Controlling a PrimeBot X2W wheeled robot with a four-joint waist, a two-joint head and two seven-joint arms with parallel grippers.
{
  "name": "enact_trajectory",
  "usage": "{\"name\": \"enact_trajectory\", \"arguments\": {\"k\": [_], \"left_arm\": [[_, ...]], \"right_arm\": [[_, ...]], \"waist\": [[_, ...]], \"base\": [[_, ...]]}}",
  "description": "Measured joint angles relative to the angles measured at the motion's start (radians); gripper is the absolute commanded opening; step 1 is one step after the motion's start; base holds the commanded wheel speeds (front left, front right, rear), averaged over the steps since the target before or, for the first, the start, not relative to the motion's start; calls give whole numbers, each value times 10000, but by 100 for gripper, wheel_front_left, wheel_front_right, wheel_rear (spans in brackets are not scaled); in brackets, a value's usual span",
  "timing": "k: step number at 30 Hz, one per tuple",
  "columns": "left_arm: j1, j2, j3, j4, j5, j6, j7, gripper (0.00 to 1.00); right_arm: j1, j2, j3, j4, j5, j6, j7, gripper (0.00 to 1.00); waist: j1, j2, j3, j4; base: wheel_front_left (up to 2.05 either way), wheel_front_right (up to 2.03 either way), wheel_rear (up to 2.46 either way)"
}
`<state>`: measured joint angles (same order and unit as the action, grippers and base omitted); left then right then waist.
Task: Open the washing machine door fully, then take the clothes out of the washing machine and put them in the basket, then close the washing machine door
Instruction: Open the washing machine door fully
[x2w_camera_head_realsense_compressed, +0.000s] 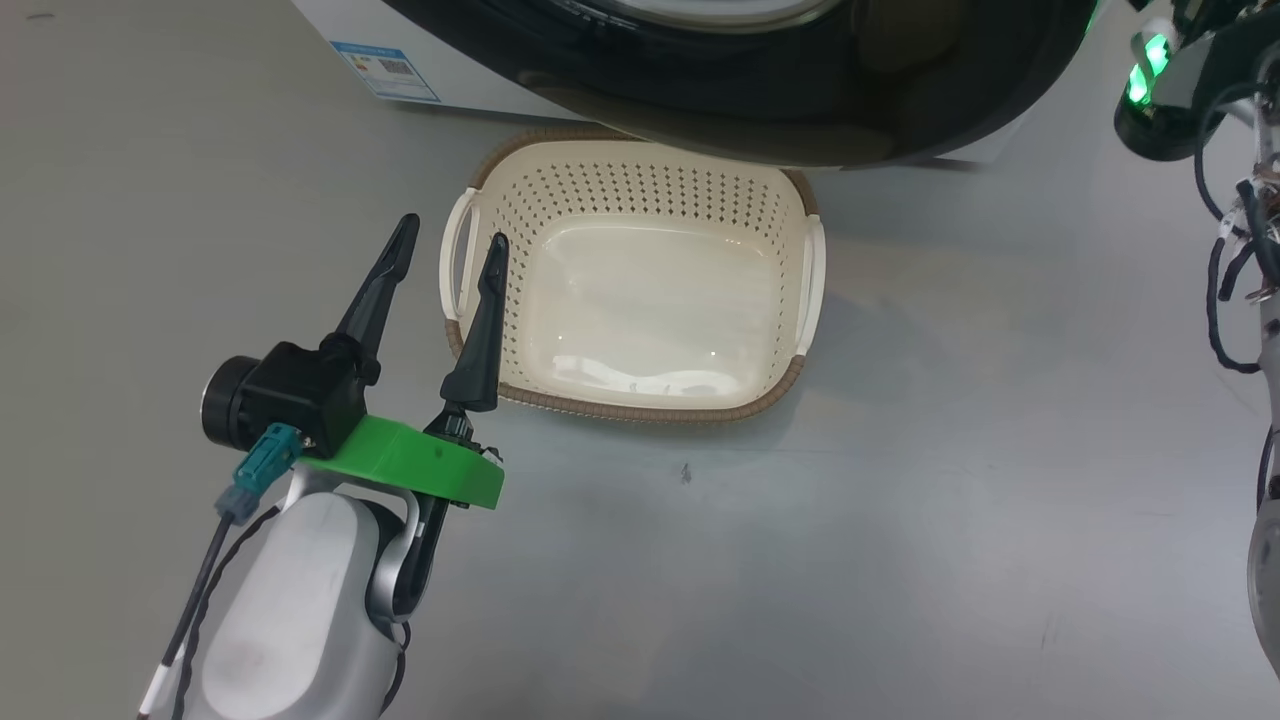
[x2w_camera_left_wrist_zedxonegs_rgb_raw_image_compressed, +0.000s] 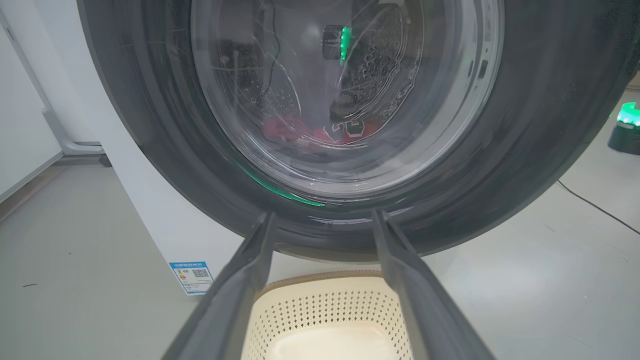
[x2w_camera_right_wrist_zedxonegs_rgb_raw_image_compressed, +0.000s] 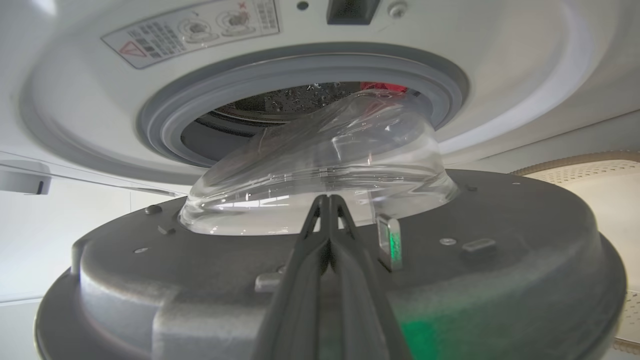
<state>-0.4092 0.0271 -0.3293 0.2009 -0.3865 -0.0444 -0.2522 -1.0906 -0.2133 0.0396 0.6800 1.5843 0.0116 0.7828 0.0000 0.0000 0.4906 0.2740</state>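
Note:
The washing machine door (x2w_camera_left_wrist_zedxonegs_rgb_raw_image_compressed: 540, 125) stands partly open, and its grey inner face (x2w_camera_right_wrist_zedxonegs_rgb_raw_image_compressed: 500, 280) and glass bowl (x2w_camera_right_wrist_zedxonegs_rgb_raw_image_compressed: 325, 160) show in the right wrist view. My right gripper (x2w_camera_right_wrist_zedxonegs_rgb_raw_image_compressed: 327, 201) is shut with nothing in it, its tips at the foot of the bowl on that inner face. Red clothes (x2w_camera_left_wrist_zedxonegs_rgb_raw_image_compressed: 320, 132) lie in the drum, seen through the glass and past the gasket (x2w_camera_right_wrist_zedxonegs_rgb_raw_image_compressed: 300, 65). The cream basket (x2w_camera_head_realsense_compressed: 630, 280) sits on the floor below the door (x2w_camera_head_realsense_compressed: 800, 100). My left gripper (x2w_camera_head_realsense_compressed: 450, 245) hangs open at the basket's left handle, one finger over the rim.
The white washing machine (x2w_camera_head_realsense_compressed: 470, 70) carries a blue sticker (x2w_camera_head_realsense_compressed: 385, 70) low on its front. My right arm's wrist (x2w_camera_head_realsense_compressed: 1160, 80) glows green at the upper right, with cables hanging below it. Grey floor spreads around the basket. A black cable (x2w_camera_left_wrist_zedxonegs_rgb_raw_image_compressed: 595, 205) lies on the floor at right.

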Motion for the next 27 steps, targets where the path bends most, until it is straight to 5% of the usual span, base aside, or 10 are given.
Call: {"name": "enact_trajectory", "arguments": {"k": [27], "left_arm": [[781,4,307,351,44,142,0,100]], "right_arm": [[2033,790,495,-146,445,754,1195,0]], "waist": [[0,0,-1354,-281]], "base": [[0,0,0]]}}
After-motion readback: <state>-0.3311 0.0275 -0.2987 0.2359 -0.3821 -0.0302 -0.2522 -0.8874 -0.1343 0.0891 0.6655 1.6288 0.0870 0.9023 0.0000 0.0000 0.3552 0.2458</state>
